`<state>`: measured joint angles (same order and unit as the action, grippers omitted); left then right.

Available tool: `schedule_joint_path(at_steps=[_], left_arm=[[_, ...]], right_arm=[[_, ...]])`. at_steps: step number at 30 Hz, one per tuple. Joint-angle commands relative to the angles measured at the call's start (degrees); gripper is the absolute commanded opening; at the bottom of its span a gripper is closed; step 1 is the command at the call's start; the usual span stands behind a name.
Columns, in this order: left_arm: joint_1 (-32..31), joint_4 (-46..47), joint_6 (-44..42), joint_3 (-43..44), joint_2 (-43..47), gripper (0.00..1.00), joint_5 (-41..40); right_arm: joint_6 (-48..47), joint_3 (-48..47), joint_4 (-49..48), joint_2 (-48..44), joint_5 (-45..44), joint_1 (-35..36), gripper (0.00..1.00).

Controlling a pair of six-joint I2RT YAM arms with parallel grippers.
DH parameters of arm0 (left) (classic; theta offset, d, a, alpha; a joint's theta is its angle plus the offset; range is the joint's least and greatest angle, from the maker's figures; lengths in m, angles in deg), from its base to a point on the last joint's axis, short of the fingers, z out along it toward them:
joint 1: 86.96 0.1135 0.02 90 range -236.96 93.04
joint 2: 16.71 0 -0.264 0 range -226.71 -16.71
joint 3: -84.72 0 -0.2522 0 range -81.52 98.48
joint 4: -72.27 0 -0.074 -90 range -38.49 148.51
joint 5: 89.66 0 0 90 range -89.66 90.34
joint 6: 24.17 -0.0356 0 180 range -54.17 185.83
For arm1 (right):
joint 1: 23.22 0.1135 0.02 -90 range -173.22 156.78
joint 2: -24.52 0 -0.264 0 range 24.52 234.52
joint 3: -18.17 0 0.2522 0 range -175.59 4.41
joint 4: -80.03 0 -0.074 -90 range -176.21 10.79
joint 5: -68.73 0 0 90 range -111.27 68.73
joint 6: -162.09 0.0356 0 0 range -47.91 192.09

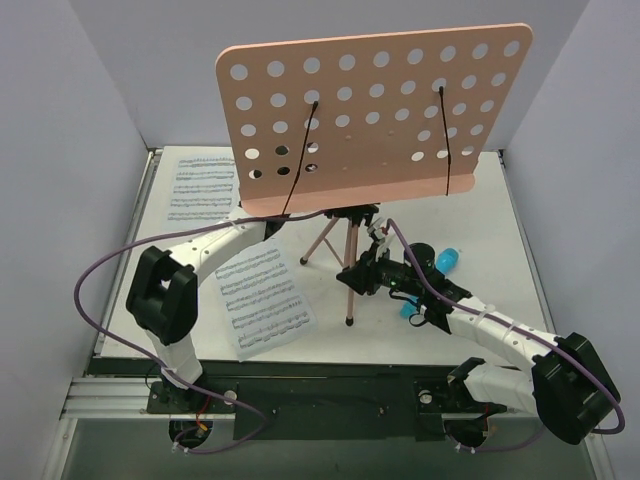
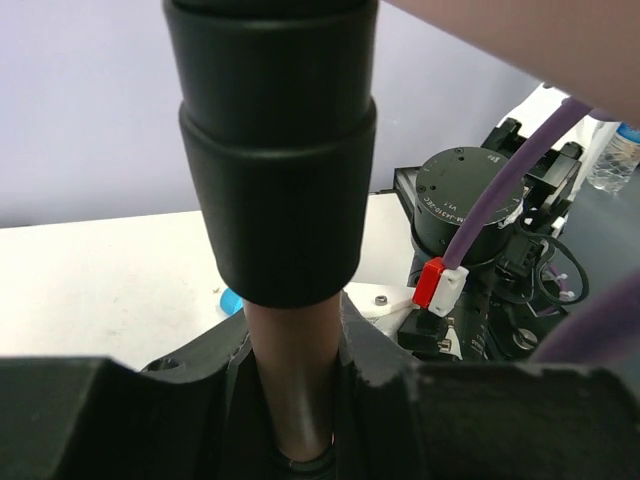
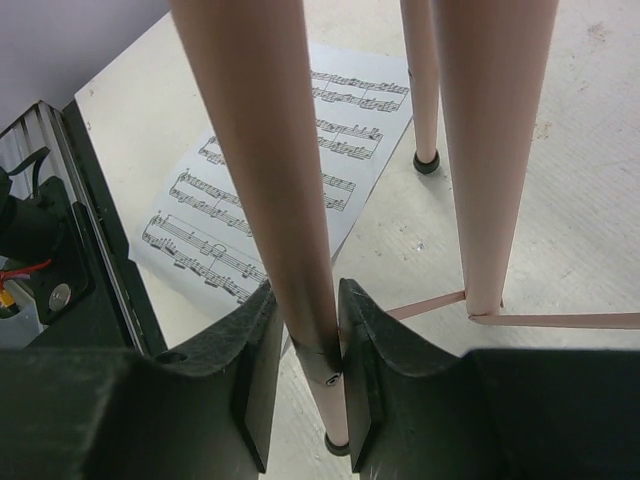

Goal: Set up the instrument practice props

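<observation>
The pink perforated stand desk [image 1: 375, 115] with two black wire page-holders [image 1: 443, 140] stands upright on its pink tripod [image 1: 350, 262] mid-table. My left gripper [image 2: 295, 400] is shut on the tripod's upper pole [image 2: 290, 370] just under a black joint [image 2: 275, 150]; in the top view it is hidden behind the desk. My right gripper [image 3: 305, 345] is part open around a pink tripod leg [image 3: 265, 150] low down, and it also shows in the top view [image 1: 356, 276]. One white sheet-music page [image 1: 262, 296] lies front left, another [image 1: 203, 187] at the back left.
A blue-capped bottle [image 1: 445, 262] lies right of the tripod, beside my right arm. Purple cables loop off both arms. Grey walls close in the table on three sides. The black base rail [image 1: 330, 395] runs along the near edge.
</observation>
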<state>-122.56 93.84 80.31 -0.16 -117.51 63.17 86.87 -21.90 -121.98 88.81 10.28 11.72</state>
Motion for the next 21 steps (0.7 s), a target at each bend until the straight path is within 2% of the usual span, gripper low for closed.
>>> schedule_joint_path(at_steps=[1, 5, 8, 12, 19, 21], left_arm=[[0.09, 7.65, 1.87, 7.58, -0.98, 0.00, 4.49], [0.26, 7.65, 2.04, 7.93, -1.86, 0.00, 4.58], [0.26, 8.17, 2.74, 7.58, -2.04, 0.00, 4.76], [0.26, 8.61, 2.92, 6.97, -2.13, 0.00, 4.94], [0.26, 9.84, 3.98, 6.62, -2.48, 0.00, 5.11], [0.26, 10.02, 4.06, 6.62, -2.57, 0.00, 5.20]], right_arm=[[0.86, -2.79, -4.75, -0.66, 4.05, 0.83, 0.25], [0.77, -2.79, -6.06, -1.01, 2.73, 0.92, 0.27], [0.77, -2.44, -7.56, -1.45, 1.76, 0.92, 0.38], [0.60, -1.47, -9.32, -2.94, -0.34, 0.92, 0.43], [-0.02, -0.77, -10.02, -5.49, -4.21, 0.75, 0.42], [0.07, -0.59, -9.94, -5.58, -4.48, 0.66, 0.35]])
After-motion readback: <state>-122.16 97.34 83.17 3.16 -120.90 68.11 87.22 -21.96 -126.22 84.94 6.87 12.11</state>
